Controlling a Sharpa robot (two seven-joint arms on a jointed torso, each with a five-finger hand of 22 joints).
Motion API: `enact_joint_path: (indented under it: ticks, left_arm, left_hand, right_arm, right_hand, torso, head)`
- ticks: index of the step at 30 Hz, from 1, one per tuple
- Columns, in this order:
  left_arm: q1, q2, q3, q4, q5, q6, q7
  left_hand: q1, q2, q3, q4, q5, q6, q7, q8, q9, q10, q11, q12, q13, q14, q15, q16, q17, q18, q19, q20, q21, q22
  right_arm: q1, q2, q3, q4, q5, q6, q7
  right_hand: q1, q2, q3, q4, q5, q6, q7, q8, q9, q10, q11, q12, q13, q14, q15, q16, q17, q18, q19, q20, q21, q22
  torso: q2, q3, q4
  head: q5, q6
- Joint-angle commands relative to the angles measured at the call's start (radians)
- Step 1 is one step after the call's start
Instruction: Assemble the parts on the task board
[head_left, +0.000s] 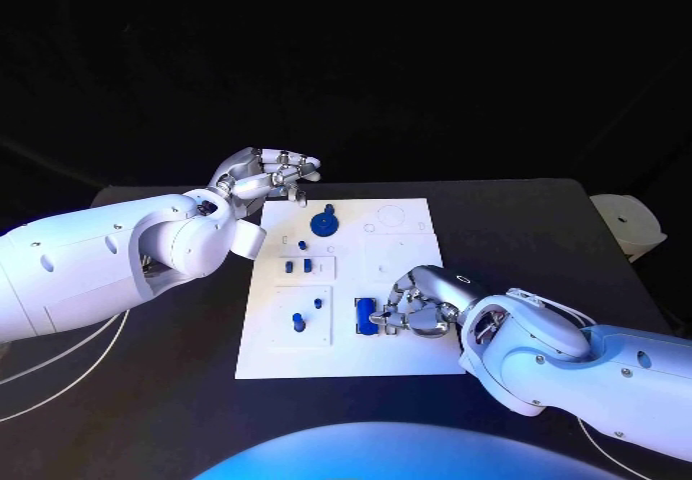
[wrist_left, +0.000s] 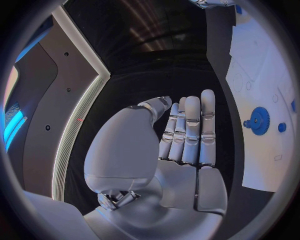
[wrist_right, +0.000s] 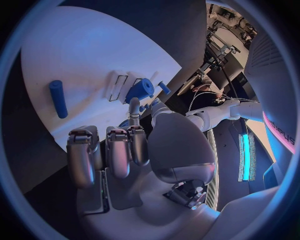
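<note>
Tabletop (head_left: 548, 215): black, and we are working across it with both arms.

Task board (head_left: 411, 355): white plate lying flat at the middle of the tabletop, carrying the blue parts.

Left hand (head_left: 267, 175): we are holding it above the board's far left corner. In the left wrist view its fingers (wrist_left: 190, 132) are lying straight and pressed side by side, gripping nothing.

Right hand (head_left: 418, 305): we are holding it above the near right part of the board, fingers (wrist_right: 119, 150) curled inward. Whether they are pinching anything we cannot tell.

Gear (head_left: 326, 221): round blue toothed part with a knob, sitting on the far half of the board, near the left hand.

Blue block (head_left: 366, 315): rounded part on its side, just beside the right hand's fingers, on the near half.

Pegs (head_left: 300, 266): small blue parts standing in the board's left recesses, a further one (head_left: 299, 321) nearer us.

Handling note: we judge the block to be the part in hand. We are advising a slow, square approach, fingers closing on opposite sides, the block kept level over its slot, the left hand staying off the board.
</note>
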Motion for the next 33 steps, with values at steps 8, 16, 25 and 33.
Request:
enact_joint_path:
  ticks: [8,16,25,33]
  left_arm:
    - [0.001,0.003,0.001,0.002,0.005,0.014,0.006]
    - [0.001,0.003,0.001,0.003,0.005,0.012,0.006]
    - [0.001,0.001,0.001,0.004,0.005,0.011,0.006]
    - [0.001,0.002,0.001,0.004,0.005,0.011,0.006]
  left_hand:
    - [-0.003,0.007,-0.001,0.005,0.004,-0.008,0.002,0.005,-0.001,-0.008,-0.002,0.003,0.001,-0.002,0.003,-0.001,-0.001,0.015,0.004,0.000,-0.004,-0.001]
    - [-0.004,0.008,-0.001,0.006,0.004,-0.009,0.002,0.006,-0.001,-0.010,-0.002,0.005,0.002,-0.002,0.003,0.000,-0.001,0.015,0.005,0.000,-0.006,-0.002]
    - [-0.005,0.009,-0.001,0.007,0.004,-0.009,0.002,0.006,-0.001,-0.010,-0.002,0.005,0.002,-0.002,0.003,0.000,-0.001,0.015,0.005,0.000,-0.006,-0.003]
    - [-0.006,0.011,0.000,0.009,0.004,-0.009,0.002,0.007,-0.001,-0.011,-0.002,0.006,0.002,-0.002,0.003,0.000,-0.001,0.015,0.006,0.000,-0.007,-0.003]
  right_arm:
    - [-0.001,0.011,0.000,-0.021,0.012,0.029,0.020]
    - [-0.001,0.034,-0.002,-0.047,0.013,0.064,0.016]
    - [-0.001,0.044,-0.004,-0.057,0.001,0.044,-0.004]
    - [-0.001,0.056,-0.004,-0.073,-0.029,0.013,-0.027]
  right_hand:
    - [0.019,0.004,-0.006,0.000,-0.007,-0.006,-0.002,0.000,-0.002,0.058,-0.006,0.002,0.200,0.096,-0.006,0.005,0.234,-0.014,0.105,-0.008,0.004,0.263]
    - [0.055,0.003,-0.008,-0.004,-0.009,-0.006,-0.003,-0.001,-0.005,0.060,-0.007,0.004,0.202,0.096,-0.007,0.005,0.234,-0.014,0.105,-0.008,0.004,0.263]
    - [0.106,0.004,-0.015,0.000,-0.067,-0.004,-0.002,-0.003,-0.013,0.059,-0.006,0.002,0.203,0.096,-0.006,0.005,0.233,-0.014,0.105,-0.007,0.004,0.263]
    - [0.121,0.011,-0.011,-0.002,-0.075,-0.002,-0.004,-0.003,-0.015,0.061,-0.007,0.005,0.205,0.096,-0.007,0.004,0.233,-0.014,0.105,-0.007,0.004,0.263]
  torso:
    - [0.002,-0.0008,0.0042]
    - [0.002,-0.0014,0.0028]
    - [0.001,-0.0003,0.0022]
    - [0.000,0.0001,0.0029]
  head:
    - [-0.001,0.000]
    - [0.005,-0.008]
    - [0.005,-0.009]
    - [0.003,-0.007]
